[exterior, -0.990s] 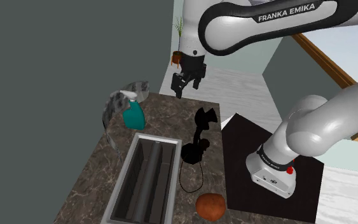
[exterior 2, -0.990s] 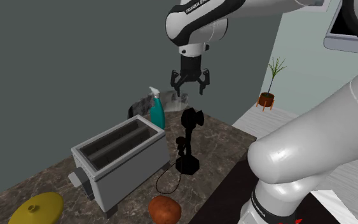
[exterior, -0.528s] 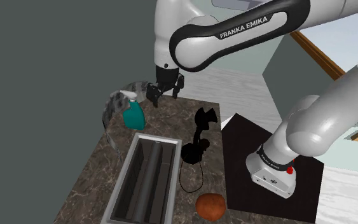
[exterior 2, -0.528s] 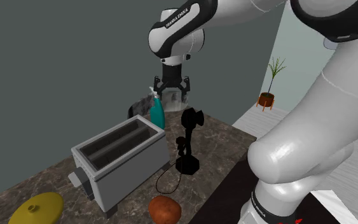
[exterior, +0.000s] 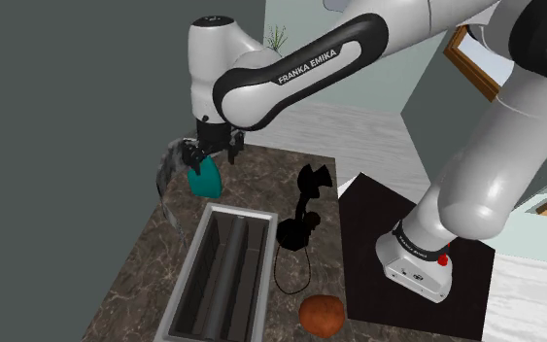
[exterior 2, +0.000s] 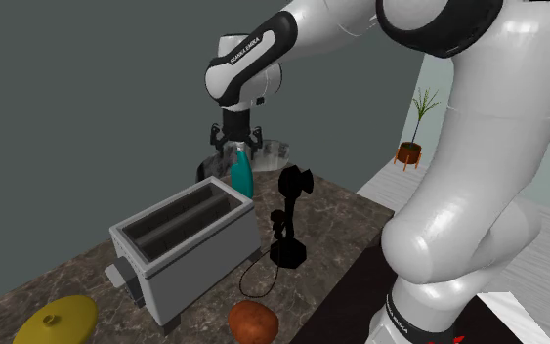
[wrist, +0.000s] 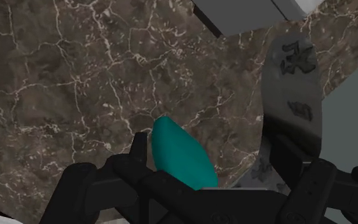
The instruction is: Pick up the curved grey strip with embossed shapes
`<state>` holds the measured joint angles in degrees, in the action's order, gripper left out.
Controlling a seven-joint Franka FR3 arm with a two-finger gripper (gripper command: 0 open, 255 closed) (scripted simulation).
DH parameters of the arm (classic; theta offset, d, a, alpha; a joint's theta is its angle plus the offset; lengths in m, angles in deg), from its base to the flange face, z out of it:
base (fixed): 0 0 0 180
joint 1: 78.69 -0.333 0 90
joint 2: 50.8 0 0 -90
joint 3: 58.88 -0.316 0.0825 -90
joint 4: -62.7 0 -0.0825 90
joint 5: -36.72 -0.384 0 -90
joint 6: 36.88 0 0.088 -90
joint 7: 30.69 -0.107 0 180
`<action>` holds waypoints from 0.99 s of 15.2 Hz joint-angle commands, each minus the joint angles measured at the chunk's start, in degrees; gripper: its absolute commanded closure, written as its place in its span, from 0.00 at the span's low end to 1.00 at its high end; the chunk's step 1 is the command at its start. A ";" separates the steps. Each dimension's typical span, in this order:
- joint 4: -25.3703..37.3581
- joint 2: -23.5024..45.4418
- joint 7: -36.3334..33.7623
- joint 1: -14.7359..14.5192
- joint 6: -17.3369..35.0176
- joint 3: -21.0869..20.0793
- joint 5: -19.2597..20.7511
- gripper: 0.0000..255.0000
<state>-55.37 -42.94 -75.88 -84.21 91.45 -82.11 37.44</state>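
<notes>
The curved grey strip (exterior: 168, 168) stands on edge at the far corner of the dark marble counter (exterior: 164, 243), bending around a teal spray bottle (exterior: 203, 181). In the wrist view the strip (wrist: 296, 95) shows dark embossed shapes and runs beside one finger. My black gripper (exterior: 214, 150) hangs open just above the bottle and the strip. Seen from the wrist, the gripper (wrist: 212, 144) has its fingers apart, with the teal bottle (wrist: 181, 153) below and between them, untouched. From the second exterior view the gripper (exterior 2: 232, 138) sits over the bottle's (exterior 2: 240, 177) top, with the strip (exterior 2: 275, 150) behind it.
A grey toaster (exterior: 218, 277) lies lengthwise on the counter in front of the bottle. A black candlestick phone (exterior: 305, 206) with a looping cord stands beside it. A brown round object (exterior: 322, 316) sits near the front edge and a yellow lid (exterior 2: 56, 321) at the near left corner in the second exterior view.
The arm has swung toward the shoulder view's left, carrying the open gripper from beyond the counter's far edge to just above the teal bottle and the strip. Nothing on the counter moved.
</notes>
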 commanded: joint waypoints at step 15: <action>34.34 31.43 -16.81 -10.70 0.10 4.75 10.59 0.00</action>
<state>-21.86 -12.55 -92.45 -94.61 91.27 -77.57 47.80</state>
